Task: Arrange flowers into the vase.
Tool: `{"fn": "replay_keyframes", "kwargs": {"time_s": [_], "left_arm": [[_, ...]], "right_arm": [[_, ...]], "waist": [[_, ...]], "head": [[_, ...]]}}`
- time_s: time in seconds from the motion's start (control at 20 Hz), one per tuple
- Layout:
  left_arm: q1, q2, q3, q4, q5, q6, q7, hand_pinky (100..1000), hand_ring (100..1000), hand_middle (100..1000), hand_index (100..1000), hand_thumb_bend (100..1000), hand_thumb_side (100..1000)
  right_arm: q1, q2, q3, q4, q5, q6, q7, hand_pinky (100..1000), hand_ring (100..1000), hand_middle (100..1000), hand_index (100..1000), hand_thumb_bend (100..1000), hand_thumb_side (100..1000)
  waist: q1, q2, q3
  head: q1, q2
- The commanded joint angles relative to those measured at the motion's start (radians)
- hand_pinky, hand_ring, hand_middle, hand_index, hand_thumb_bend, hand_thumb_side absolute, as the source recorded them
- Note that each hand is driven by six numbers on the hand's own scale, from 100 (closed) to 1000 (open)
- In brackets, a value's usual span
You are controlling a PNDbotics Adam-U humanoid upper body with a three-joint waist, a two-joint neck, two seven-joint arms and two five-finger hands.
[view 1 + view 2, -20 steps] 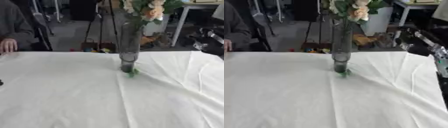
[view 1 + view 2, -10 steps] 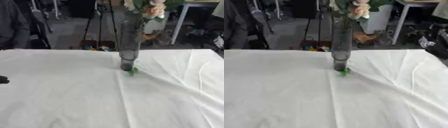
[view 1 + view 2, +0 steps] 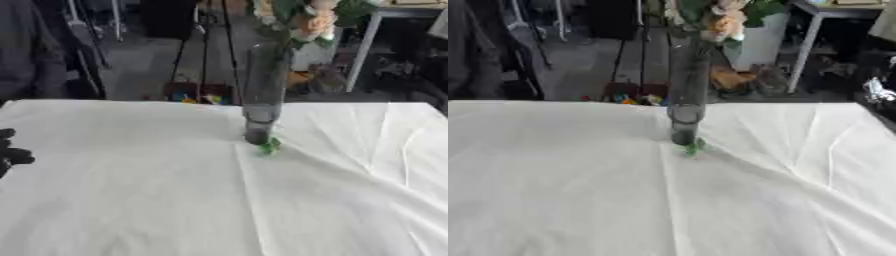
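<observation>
i'm seeing the vase (image 3: 262, 95) standing upright at upper centre of the white tablecloth (image 3: 175, 200), flowers (image 3: 306, 17) already in it, a green leaf (image 3: 269, 146) at its foot. my left hand (image 3: 10, 152) is peeking in at the left edge, fingers unreadable; my right hand is partly in view at the right edge.

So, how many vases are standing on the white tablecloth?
1. The tall glass vase stands upright near the far middle of the tablecloth, holding flowers. A small green piece lies at its base.
</observation>
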Motion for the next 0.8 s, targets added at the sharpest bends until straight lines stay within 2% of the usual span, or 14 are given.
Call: {"fn": "replay_keyframes", "kwargs": {"time_s": [0.05, 0.4, 0.8], "left_arm": [[-0.004, 0.0, 0.001, -0.026, -0.018, -0.001, 0.015, 627, 608, 731, 659, 653, 669], [0.005, -0.01, -0.001, -0.033, -0.048, 0.004, 0.047, 629, 614, 732, 659, 621, 669], [0.013, -0.017, -0.006, -0.037, -0.053, 0.006, 0.046, 626, 610, 728, 659, 615, 670]], "right_arm": [[-0.005, -0.015, -0.01, -0.041, -0.019, 0.011, -0.007, 733, 874, 543, 647, 100, 383], [0.005, 0.006, -0.006, -0.063, -0.02, 0.03, -0.02, 730, 865, 532, 626, 100, 274], [0.013, 0.022, -0.004, -0.078, -0.02, 0.045, -0.014, 731, 870, 536, 642, 100, 275]], "waist": [[0.002, -0.016, -0.003], [0.005, -0.028, -0.011], [0.007, -0.038, -0.018]], "head": [[0.003, 0.001], [0.02, 0.011], [0.024, 0.011]]}}
